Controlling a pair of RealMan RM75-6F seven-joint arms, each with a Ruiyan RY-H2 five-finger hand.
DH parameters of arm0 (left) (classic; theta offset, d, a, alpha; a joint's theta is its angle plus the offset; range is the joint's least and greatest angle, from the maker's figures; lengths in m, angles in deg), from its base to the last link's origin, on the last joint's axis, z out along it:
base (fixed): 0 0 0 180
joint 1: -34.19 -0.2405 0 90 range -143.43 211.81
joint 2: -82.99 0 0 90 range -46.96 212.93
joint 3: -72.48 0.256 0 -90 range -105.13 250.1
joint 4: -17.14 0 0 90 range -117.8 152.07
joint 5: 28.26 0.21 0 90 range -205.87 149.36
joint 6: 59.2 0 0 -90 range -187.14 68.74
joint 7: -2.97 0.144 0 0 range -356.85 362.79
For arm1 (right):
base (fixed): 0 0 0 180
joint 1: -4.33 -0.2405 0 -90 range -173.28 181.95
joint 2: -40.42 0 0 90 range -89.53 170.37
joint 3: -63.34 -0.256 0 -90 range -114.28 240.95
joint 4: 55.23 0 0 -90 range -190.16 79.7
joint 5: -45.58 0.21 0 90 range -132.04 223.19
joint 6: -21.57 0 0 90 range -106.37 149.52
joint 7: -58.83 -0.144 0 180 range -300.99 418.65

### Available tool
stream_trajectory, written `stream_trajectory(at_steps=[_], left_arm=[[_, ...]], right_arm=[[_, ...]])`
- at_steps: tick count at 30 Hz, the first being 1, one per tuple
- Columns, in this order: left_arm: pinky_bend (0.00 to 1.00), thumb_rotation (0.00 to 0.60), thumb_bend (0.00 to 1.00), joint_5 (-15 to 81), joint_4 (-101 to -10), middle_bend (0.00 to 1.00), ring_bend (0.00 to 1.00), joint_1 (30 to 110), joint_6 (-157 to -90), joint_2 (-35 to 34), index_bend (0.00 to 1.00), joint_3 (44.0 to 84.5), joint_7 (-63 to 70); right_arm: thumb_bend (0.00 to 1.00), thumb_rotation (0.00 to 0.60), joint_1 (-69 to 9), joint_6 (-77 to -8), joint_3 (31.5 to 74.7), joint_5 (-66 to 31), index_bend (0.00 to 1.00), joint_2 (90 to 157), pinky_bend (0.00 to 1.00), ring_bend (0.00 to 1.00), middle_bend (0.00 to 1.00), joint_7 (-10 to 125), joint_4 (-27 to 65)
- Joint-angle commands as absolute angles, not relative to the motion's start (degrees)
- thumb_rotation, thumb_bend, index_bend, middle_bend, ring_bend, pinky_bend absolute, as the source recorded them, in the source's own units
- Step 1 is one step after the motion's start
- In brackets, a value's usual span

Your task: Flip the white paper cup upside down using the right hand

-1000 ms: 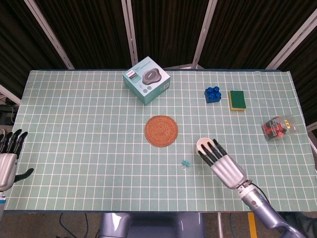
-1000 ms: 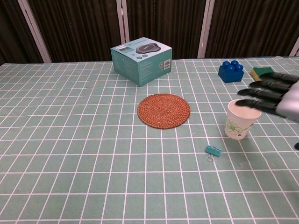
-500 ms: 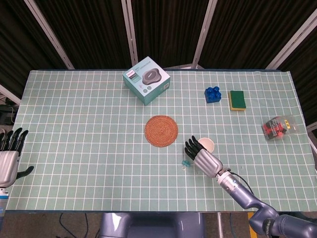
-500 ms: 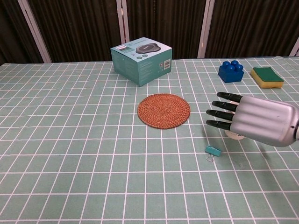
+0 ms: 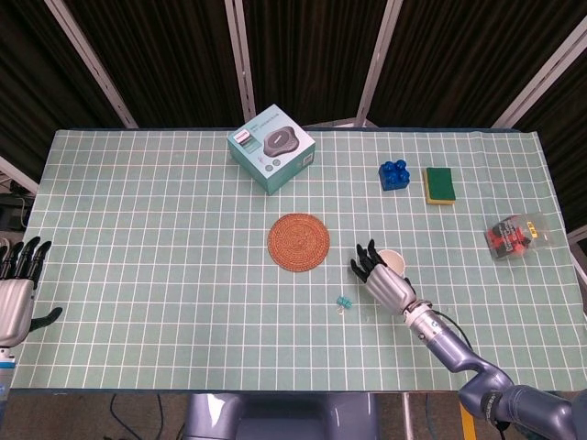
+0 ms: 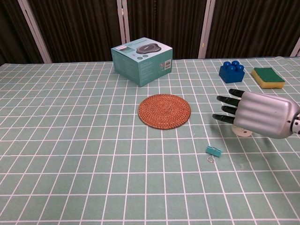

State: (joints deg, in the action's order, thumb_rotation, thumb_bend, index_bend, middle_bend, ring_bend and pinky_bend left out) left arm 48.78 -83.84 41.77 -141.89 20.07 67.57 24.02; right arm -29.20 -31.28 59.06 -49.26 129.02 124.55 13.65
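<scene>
The white paper cup (image 5: 393, 260) stands upright on the green grid mat, right of the round woven coaster (image 5: 298, 242). In the chest view only a sliver of the cup (image 6: 243, 132) shows below my right hand (image 6: 255, 113), which covers the rest. My right hand (image 5: 380, 278) sits against the cup's near left side with its back toward the cameras. Its fingers are stretched out and apart, pointing past the cup, and I see nothing held in them. My left hand (image 5: 15, 295) rests at the table's near left edge with fingers spread and holds nothing.
A small teal binder clip (image 5: 344, 303) lies just left of my right hand. A teal box (image 5: 271, 147) stands at the back. A blue brick (image 5: 394, 174), a green-yellow sponge (image 5: 439, 185) and a clear packet with red contents (image 5: 517, 236) lie to the right.
My right hand turned from lying over the cup's rim to its near left side, swinging in front of the cup. The cup stays upright. My left hand has not moved.
</scene>
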Motion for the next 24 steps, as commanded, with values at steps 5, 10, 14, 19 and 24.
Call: stream_trajectory(at_steps=[5,10,14,19,24], left_arm=[[0.0,0.6,0.0,48.7,-84.0,0.0,0.0,41.9,-141.6,20.1,0.0,67.8,24.0],[0.0,0.6,0.0,48.7,-84.2,0.0,0.0,41.9,-141.6,20.2,0.0,67.9,24.0],[0.0,0.6,0.0,48.8,-84.4,0.0,0.0,41.9,-141.5,20.3,0.0,68.1,23.8],[0.0,0.6,0.0,49.0,-84.7,0.0,0.0,41.8,-141.6,20.6,0.0,68.1,23.4],[0.0,0.6,0.0,49.1,-85.0,0.0,0.0,41.9,-141.2,20.8,0.0,68.4,23.1]], right_arm=[[0.27,0.6,-30.5,-34.8,61.4,-53.5,0.23,129.8,0.33,0.14,0.35,117.5,9.2],[0.27,0.6,-31.0,-37.4,62.2,-55.0,0.23,130.1,0.35,0.15,0.36,113.0,6.8],[0.27,0.6,-31.0,-38.8,62.0,-54.6,0.23,129.9,0.36,0.15,0.36,109.0,6.9],[0.27,0.6,-30.4,-42.4,61.1,-53.1,0.25,129.0,0.37,0.15,0.36,96.5,10.0],[0.26,0.6,-29.7,-44.1,59.5,-49.2,0.25,127.8,0.37,0.15,0.36,79.6,15.4]])
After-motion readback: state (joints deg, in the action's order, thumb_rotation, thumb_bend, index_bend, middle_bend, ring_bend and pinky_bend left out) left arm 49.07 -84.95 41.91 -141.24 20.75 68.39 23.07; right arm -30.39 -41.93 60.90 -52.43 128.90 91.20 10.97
